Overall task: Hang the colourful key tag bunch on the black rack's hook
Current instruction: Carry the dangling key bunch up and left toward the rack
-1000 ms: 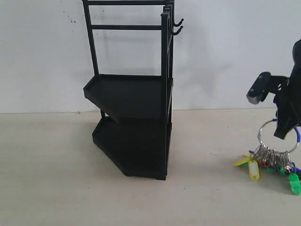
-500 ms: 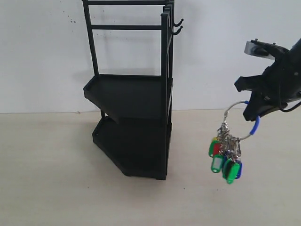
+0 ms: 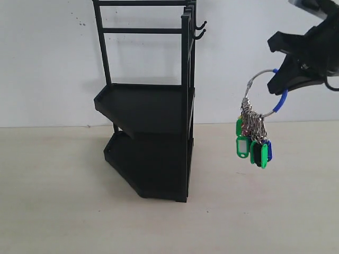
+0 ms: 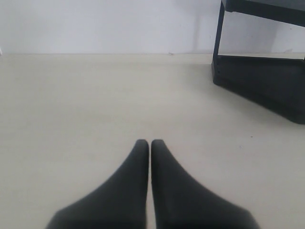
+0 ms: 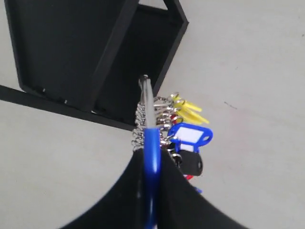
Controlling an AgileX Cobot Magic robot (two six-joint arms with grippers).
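Note:
The colourful key tag bunch (image 3: 253, 135) hangs in the air at the right, its silver ring with a blue sheath held up by my right gripper (image 3: 280, 79), which is shut on the blue part. In the right wrist view the blue sheath (image 5: 152, 157) sits pinched between the black fingers, with yellow and blue tags (image 5: 189, 136) dangling below. The black rack (image 3: 151, 106) stands left of centre; its two hooks (image 3: 200, 29) stick out at the top right post, higher than the ring and to its left. My left gripper (image 4: 146, 143) is shut and holds nothing, low over the table.
A white wall rises behind the pale table (image 3: 53, 201). The rack's lower tray corner (image 4: 267, 86) shows in the left wrist view. The rack's trays (image 5: 95, 57) show above and to the left of the held bunch in the right wrist view.
My right gripper has lifted the tag bunch from the table's right side up into the air. The tags now hang free, swung closer to the rack.

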